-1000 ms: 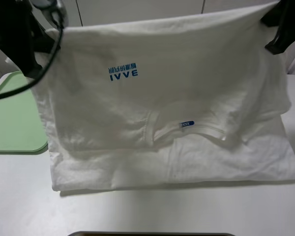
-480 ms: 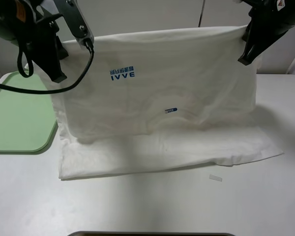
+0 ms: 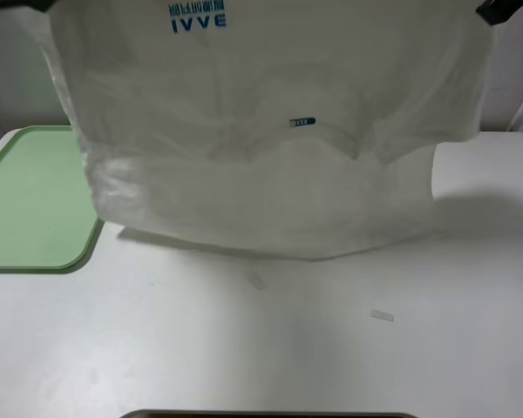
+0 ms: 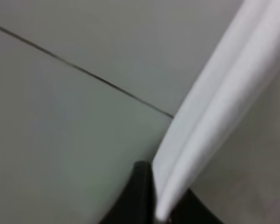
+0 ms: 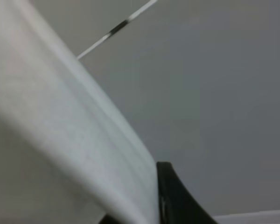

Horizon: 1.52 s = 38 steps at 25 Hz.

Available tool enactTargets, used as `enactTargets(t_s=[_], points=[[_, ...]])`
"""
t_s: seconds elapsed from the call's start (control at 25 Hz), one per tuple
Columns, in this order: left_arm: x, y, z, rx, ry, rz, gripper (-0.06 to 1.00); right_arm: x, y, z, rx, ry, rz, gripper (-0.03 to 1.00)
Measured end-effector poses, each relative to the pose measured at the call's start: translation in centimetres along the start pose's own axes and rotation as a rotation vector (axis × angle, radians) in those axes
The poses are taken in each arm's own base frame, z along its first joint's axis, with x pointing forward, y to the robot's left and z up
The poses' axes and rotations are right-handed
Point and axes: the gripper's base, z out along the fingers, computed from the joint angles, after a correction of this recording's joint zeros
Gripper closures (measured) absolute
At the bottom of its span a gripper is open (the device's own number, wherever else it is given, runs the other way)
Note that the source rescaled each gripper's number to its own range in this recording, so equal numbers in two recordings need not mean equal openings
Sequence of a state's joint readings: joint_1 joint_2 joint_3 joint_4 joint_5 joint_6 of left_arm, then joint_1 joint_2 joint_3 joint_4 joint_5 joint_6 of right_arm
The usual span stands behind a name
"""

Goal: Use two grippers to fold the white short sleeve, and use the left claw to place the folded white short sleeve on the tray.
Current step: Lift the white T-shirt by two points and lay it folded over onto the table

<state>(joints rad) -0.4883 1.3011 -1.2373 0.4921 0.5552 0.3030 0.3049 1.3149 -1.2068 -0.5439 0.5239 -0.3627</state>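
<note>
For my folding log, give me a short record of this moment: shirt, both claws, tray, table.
shirt: white short sleeve, held up by its top edge, hanging
left claw: shut on white short sleeve
right claw: shut on white short sleeve
tray: pale green, at left, shirt not yet on it
table: white, small tape strip lying on it

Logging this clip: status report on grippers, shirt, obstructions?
Left gripper shut on white short sleeve; right gripper likewise. It hangs between them over table. Tray at left; small tape strip on table.
</note>
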Motion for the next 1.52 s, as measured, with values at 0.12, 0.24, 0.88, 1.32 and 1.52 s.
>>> enactTargets(t_s=[0.12, 0.24, 0.88, 1.32, 1.52], points=[[-0.4, 1.0, -2.0, -0.032, -0.045, -0.025, 0.94, -0.1, -0.8, -1.9, 0.037, -0.038, 0.015, 0.97], [-0.9, 2.0, -5.2, -0.042, -0.124, -0.087, 0.94, -0.1, -2.1, -5.1, 0.101, -0.098, 0.027, 0.97], [-2.7, 1.3, -12.7, 0.066, -0.286, -0.022, 0.94, 0.7, -4.2, -12.9, 0.246, -0.209, -0.029, 0.97], [-1.2, 0.3, 5.5, 0.15, 0.184, -0.001, 0.94, -0.3, 1.8, 5.2, -0.024, -0.001, -0.231, 0.97], [1.1, -0.2, 11.5, 0.189, 0.29, -0.013, 0.94, 0.5, 4.5, 9.6, -0.094, 0.054, -0.336, 0.97]])
